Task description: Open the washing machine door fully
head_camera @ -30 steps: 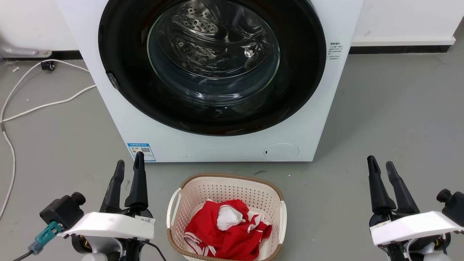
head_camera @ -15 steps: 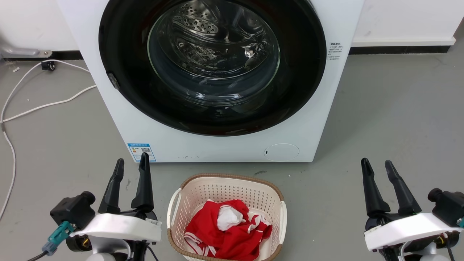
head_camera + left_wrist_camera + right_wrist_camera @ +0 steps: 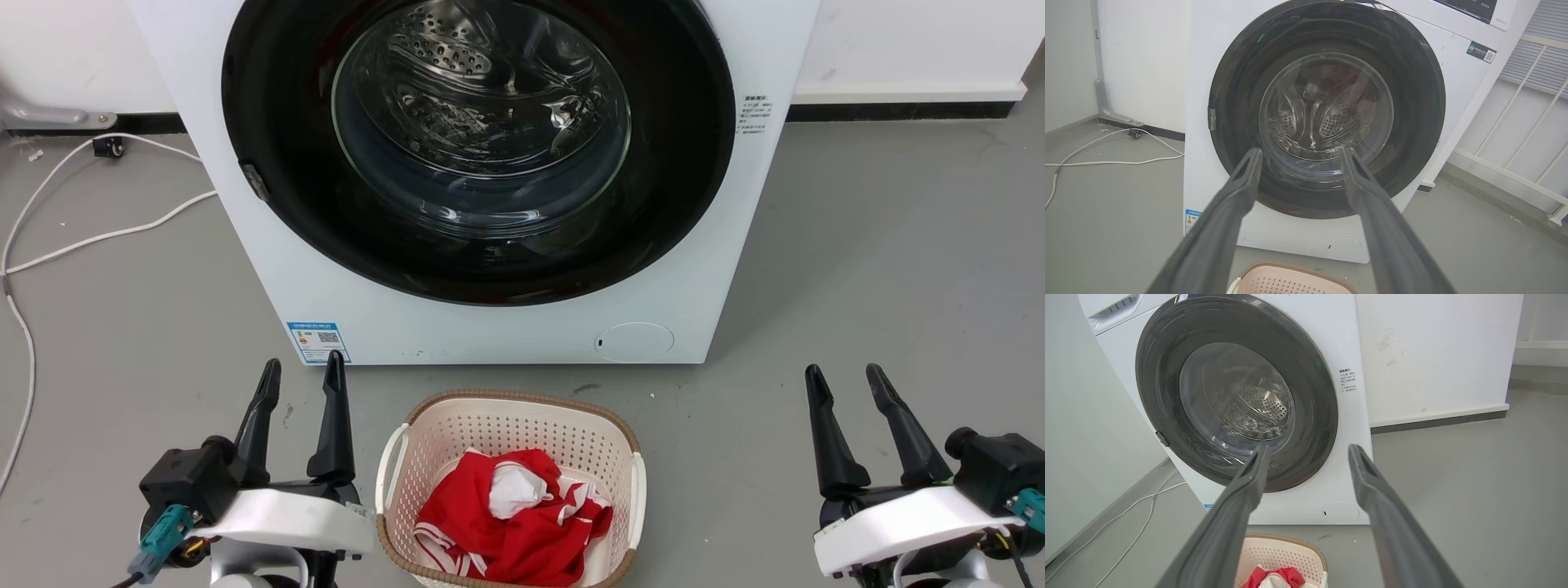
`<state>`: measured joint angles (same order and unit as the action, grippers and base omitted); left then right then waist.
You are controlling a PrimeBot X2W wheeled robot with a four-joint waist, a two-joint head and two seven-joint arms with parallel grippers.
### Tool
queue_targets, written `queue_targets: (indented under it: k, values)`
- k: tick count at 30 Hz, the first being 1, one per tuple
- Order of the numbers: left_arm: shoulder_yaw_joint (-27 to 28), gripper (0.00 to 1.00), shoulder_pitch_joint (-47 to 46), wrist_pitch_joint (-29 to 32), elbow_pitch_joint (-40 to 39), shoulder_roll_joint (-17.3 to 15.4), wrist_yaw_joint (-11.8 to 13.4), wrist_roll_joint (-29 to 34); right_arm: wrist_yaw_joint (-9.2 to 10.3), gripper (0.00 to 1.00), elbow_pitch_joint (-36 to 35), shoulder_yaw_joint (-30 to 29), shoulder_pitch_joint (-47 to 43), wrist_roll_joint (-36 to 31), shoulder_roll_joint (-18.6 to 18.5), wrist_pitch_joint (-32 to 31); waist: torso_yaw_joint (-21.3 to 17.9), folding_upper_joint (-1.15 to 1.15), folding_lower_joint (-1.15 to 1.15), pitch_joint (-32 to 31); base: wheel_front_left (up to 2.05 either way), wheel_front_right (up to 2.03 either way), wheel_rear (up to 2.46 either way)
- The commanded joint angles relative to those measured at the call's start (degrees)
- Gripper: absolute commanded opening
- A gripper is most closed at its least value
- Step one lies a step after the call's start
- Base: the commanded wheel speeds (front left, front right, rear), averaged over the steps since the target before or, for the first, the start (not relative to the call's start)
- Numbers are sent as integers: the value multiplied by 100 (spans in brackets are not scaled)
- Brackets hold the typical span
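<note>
The washing machine door is a big round glossy black ring around a bulging clear glass bowl, and it lies flat against the white machine front. A small latch tab sits on its left rim. The same door appears in the left wrist view and the right wrist view. My left gripper stands open at the lower left, well short of the machine and holding nothing. At the lower right my right gripper is open too, empty, beyond the machine's right edge.
A cream laundry basket with red and white cloth sits on the grey floor between my grippers, just before the machine. White cables trail on the floor at the left. A small round white cover marks the machine's lower right.
Both grippers have stayed wide open. The left arm has shifted right and a little lower in the head view, the right arm left. The door has not moved.
</note>
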<state>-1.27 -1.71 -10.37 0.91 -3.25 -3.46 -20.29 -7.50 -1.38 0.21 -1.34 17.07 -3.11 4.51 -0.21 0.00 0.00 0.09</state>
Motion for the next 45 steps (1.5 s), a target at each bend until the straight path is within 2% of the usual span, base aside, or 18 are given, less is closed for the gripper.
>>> queue_targets:
  k: [1, 14, 38, 45]
  values:
    - [-6, 100, -19, -55, -32, -40, 37, 182, 1, 100, -88, -1, 0, -183, 18, 28, 2, 0, 0, -2, 0, 0, 0]
    - [-85, 100, 27, -218, 19, -60, 96, 820, 2, 100, -192, 0, -88, -836, 24, 47, 13, 0, 0, -8, 0, 0, 0]
    - [-96, 100, 108, -478, 61, -15, 130, 1766, 2, 100, -269, 63, -175, -1627, 35, 220, -19, 0, 0, 1, 0, 0, 0]
    - [-45, 100, 117, -484, 98, 4, 92, 1690, 2, 100, -213, 49, -169, -1588, 35, 244, -23, 0, 0, 5, 0, 0, 0]
